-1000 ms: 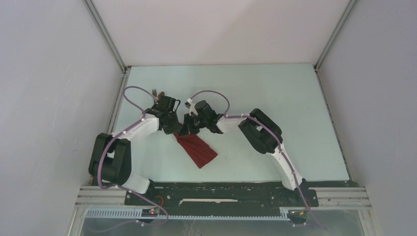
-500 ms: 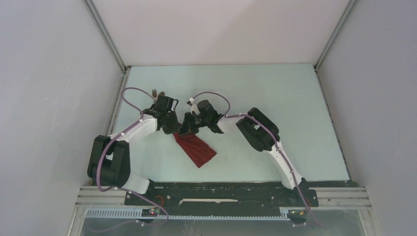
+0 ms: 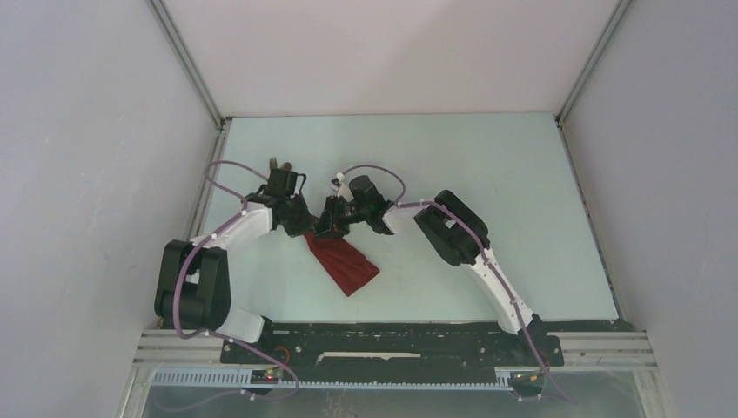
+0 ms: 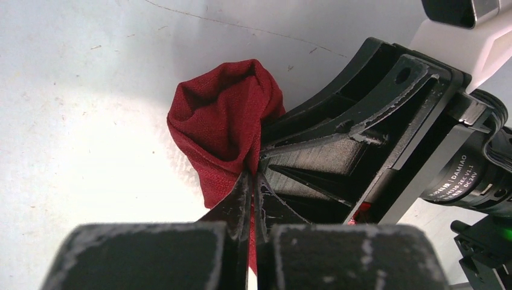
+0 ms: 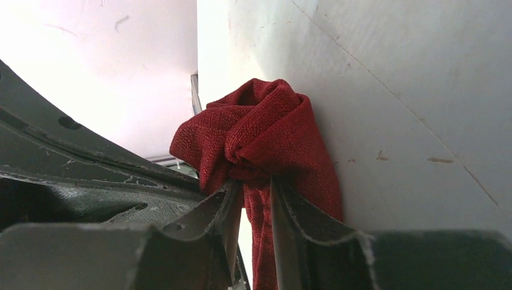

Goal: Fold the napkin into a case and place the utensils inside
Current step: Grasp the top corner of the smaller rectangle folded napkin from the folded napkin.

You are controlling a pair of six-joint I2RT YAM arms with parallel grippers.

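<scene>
Left claw (image 4: 252, 176) first: it's pinched right shut, and a fold of the napkin (image 4: 223, 115) is caught between the tips. The rest of that end bunches up into a rounded red lump just above the fingers, mid frame in the left wrist view. The big black body filling the right of that view is the right claw, pressed up against the same lump.

Right claw (image 5: 252, 190): the jaws are parted a little, and a strip of cloth hangs down through the gap. There's a thin sliver of light between the cloth and the left-hand finger (image 5: 232, 202), so it looks loose rather than clamped. The wad of napkin sits on top of the tips, centre frame.

From the top camera, both claws meet nose to nose at the upper-left end of the napkin (image 3: 346, 261). It lies on the table (image 3: 487, 174) as a creased red strip, running diagonally down to the right, left of centre in the frame. The far end lies flat and is wider.

Upper left of the left wrist there's a tiny brown thing, maybe the utensils (image 3: 276, 163). It's too small to be sure.
</scene>
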